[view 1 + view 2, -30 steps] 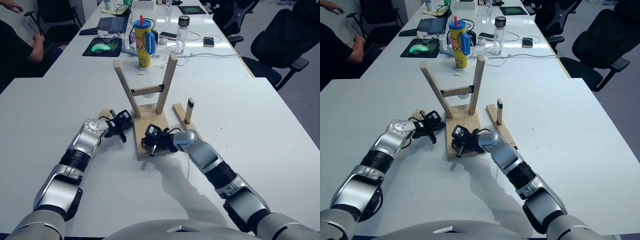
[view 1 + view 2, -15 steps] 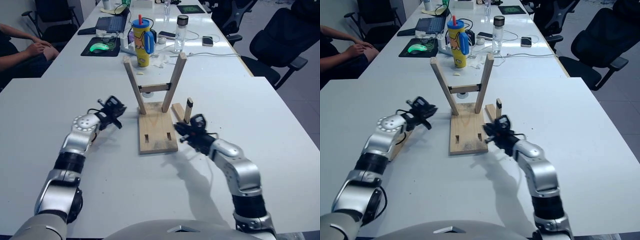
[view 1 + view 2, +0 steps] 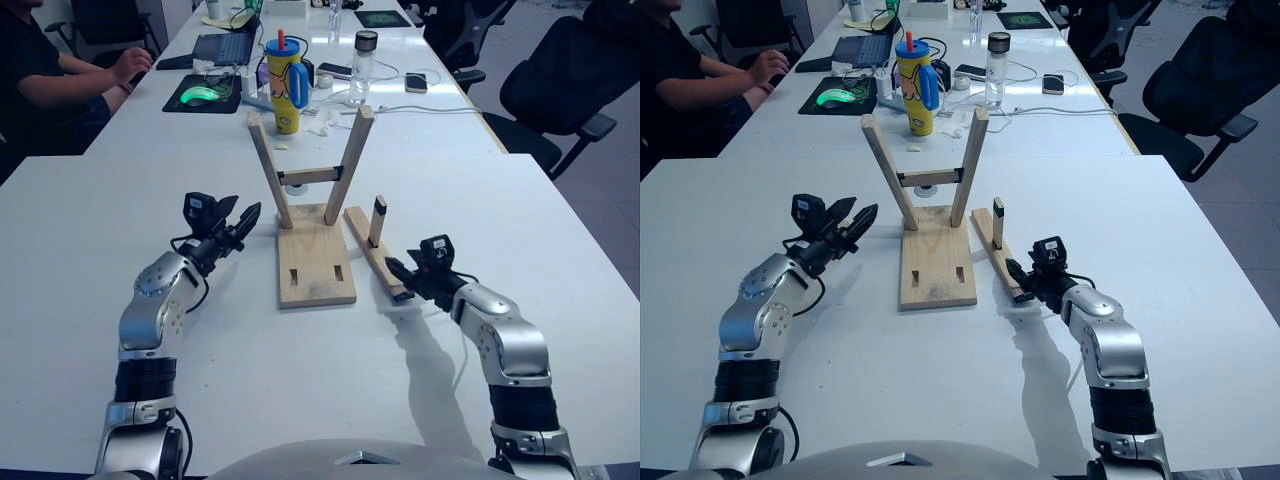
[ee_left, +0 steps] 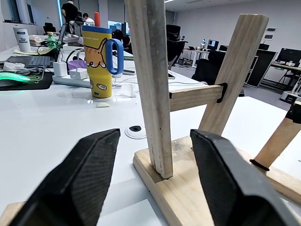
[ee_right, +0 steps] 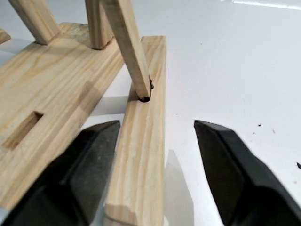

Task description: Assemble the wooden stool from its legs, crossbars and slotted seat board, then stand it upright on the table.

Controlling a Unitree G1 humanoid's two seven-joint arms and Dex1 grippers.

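Fingers (image 5: 225,165) of the R gripper (image 3: 400,272) stood apart, grasping nothing, one on each side of the near end of the loose leg (image 3: 383,262) at centre-right of the frame. That leg lay flat just beside the right edge of the board (image 3: 315,265), long axis running from the gripper up and slightly left toward the frame's centre, w/ a short stub (image 3: 378,215) sticking up from its far half. So the leg's end sat straight ahead of the R fingers, betw. them, not yet pinched; closing there looked like the coming move. L gripper (image 3: 245,212) hung to the left of the board, well apart from the loose leg, fingers (image 4: 89,169) also spread & empty, pointing at the two standing legs (image 3: 268,165) and their crossbar (image 3: 308,176). R arm was clearly nearer. Two slots (image 3: 293,272) at the board's near end were unfilled.
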